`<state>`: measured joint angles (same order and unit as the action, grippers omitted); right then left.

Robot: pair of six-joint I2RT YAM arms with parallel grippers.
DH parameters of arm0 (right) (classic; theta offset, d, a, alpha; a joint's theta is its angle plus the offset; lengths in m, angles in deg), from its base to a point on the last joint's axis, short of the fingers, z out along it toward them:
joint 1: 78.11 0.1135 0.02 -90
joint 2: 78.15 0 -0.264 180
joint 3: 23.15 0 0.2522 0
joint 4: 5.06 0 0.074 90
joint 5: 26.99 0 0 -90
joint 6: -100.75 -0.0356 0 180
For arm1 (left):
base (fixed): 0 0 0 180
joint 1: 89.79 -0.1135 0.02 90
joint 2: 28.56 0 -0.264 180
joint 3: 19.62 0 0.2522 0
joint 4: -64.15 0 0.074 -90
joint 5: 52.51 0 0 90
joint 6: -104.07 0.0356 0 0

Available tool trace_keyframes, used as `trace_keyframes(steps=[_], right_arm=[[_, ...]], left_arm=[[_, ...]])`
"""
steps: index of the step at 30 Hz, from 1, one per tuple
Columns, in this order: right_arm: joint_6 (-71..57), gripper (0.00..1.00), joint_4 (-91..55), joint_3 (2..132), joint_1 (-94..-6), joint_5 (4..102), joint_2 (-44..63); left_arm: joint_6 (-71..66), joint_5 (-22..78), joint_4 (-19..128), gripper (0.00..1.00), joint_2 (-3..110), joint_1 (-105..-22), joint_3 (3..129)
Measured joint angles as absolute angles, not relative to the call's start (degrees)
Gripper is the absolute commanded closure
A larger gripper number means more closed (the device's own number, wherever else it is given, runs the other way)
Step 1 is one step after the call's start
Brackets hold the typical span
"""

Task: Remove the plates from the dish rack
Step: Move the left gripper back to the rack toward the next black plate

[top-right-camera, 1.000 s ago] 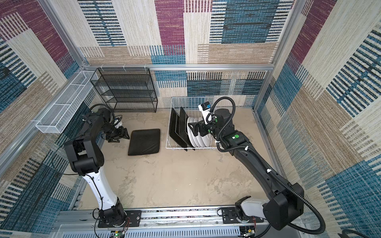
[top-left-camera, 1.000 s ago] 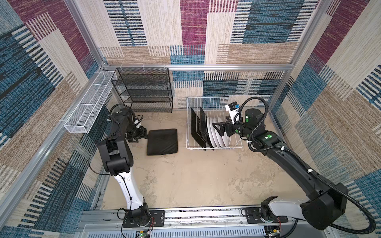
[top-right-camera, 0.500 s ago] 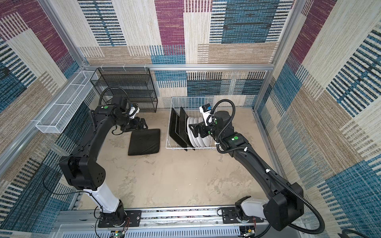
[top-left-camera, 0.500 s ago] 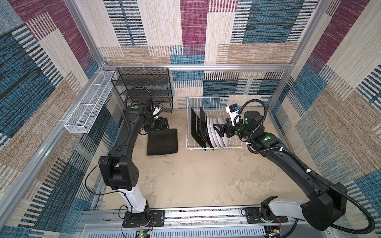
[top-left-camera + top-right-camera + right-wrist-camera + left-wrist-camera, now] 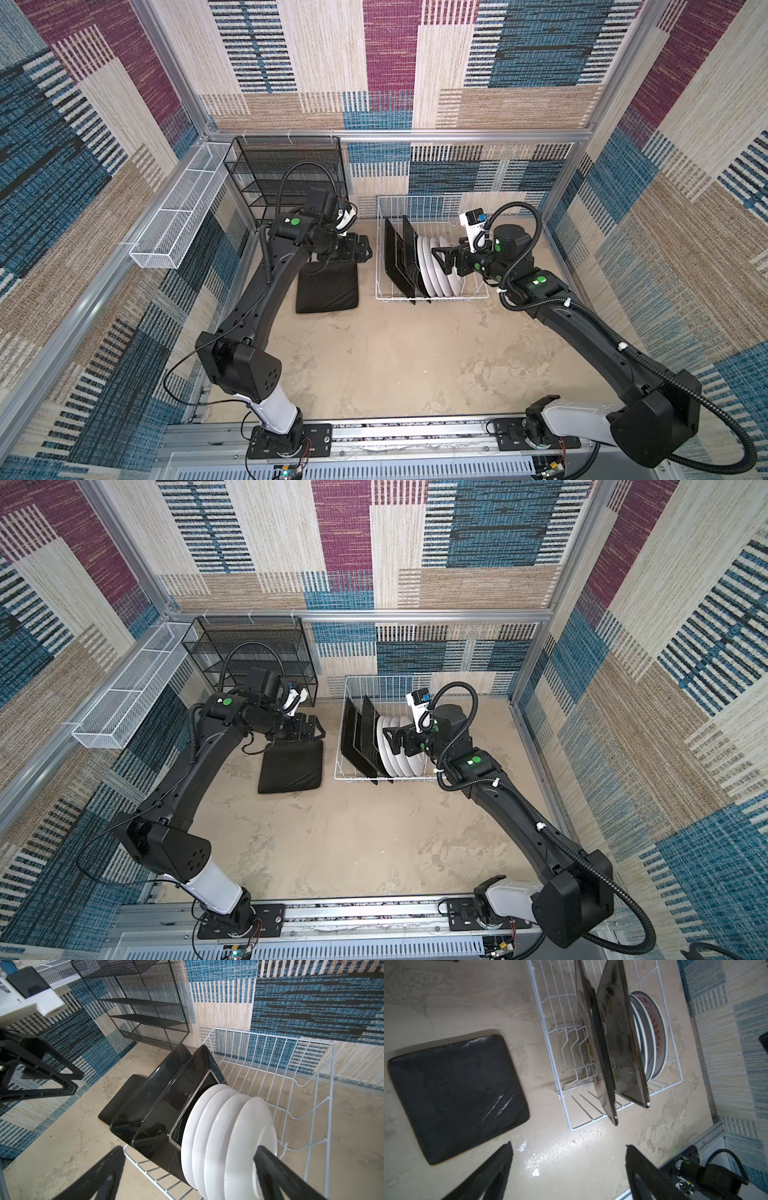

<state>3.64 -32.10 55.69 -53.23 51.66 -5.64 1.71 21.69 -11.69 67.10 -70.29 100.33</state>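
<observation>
Left arm has swung in from the far left wall toward the middle. Its left end effector (image 5: 362,254) now hangs over the far edge of the square plate (image 5: 327,289) lying black back up on the worktop (image 5: 415,353). Right arm has barely shifted.

Left end effector: fingers spread wide in the left wrist view, nothing between them. The unloaded square plate sits below and slightly behind it, apart from the fingers. The dish rack (image 5: 415,207) is straight ahead of it, near but not touching.

Right end effector (image 5: 440,261): jaws fully apart, holding nothing. It sits at the round white plates (image 5: 436,272), on their right side. In the right wrist view the nearest round plate (image 5: 249,1136) lies just ahead between the fingers (image 5: 270,1167); cannot tell whether it touches.

Still in the rack: two square plates (image 5: 398,253) upright in the tines and four round plates behind them, leaning together.

Step, as I judge it: one plate out, six left, and the left end effector is heading for the next square plate.

Next move calls for lining the open fingers up with the outer square plate's top edge, closing on it, then lifting straight up clear of the tines before swinging out. The right end effector is close by, so the arms need clearance.
</observation>
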Motion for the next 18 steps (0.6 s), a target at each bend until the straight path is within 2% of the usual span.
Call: trace_keyframes(steps=[4,8,18], right_arm=[[2.5,0.01,-32.0,55.6,-53.2,51.7,-5.7],[1.5,0.01,-32.0,54.9,-53.2,51.6,-6.4],[0.3,0.01,-31.8,53.1,-53.2,52.3,-8.3]], left_arm=[[-1.2,22.2,-10.3,0.20,68.4,-68.3,100.5],[-3.3,22.3,-8.5,0.22,70.4,-67.2,100.9],[-4.4,21.6,-6.0,0.35,77.2,-65.5,105.6]])
